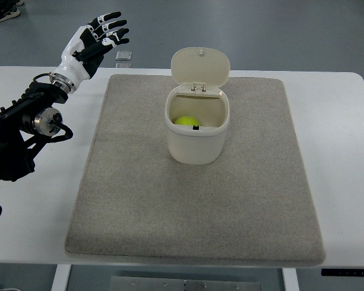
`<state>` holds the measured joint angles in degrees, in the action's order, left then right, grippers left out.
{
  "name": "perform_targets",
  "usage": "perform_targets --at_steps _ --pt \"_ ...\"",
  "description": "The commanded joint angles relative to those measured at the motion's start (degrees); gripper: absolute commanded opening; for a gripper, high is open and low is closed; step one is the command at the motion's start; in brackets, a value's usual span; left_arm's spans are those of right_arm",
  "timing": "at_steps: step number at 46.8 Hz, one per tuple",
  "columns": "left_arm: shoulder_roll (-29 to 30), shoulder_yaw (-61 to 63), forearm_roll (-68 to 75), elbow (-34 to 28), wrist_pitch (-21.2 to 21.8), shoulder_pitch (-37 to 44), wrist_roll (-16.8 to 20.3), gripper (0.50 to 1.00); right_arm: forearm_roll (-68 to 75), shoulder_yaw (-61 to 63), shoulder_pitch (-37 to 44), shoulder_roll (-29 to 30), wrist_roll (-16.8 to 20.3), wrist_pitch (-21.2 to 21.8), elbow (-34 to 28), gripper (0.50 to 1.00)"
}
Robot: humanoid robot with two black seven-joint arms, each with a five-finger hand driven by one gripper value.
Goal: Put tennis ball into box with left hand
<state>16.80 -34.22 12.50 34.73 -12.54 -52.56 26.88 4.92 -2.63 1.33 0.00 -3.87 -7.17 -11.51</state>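
Observation:
A yellow-green tennis ball [185, 121] lies inside a white box [196, 145] whose hinged lid [201, 66] stands open at the back. The box stands on a grey mat [127, 200] on the white table. My left hand [103, 33] is raised over the table's far left edge, well to the left of the box, with its fingers spread and holding nothing. My left arm [30, 121] comes in from the left edge. My right arm does not show.
The white table [346, 157] extends beyond the mat at the left, right and back. A small grey object [124, 56] lies at the table's far edge near my left hand. A person's shoes [4, 11] show on the floor at the top left.

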Motion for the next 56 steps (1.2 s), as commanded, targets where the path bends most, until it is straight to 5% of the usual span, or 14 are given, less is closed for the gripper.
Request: perform_targets --at_steps 1,18,56 --pt "-0.4 -0.8 -1.4 -1.0 -0.1 -0.2 0.0 0.812 0.0 0.0 0.0 0.0 0.0 0.0 0.0 0.903" --pt "-2.7 -3.2 -6.8 -6.3 -1.3 -1.7 0.0 0.956 0.0 0.0 0.0 0.0 0.0 0.1 0.0 0.901" --pt "-5.7 -3.3 -6.8 -11.7 -0.4 -3.9 0.2 0.986 0.0 0.0 0.0 0.0 0.0 0.0 0.0 0.901"
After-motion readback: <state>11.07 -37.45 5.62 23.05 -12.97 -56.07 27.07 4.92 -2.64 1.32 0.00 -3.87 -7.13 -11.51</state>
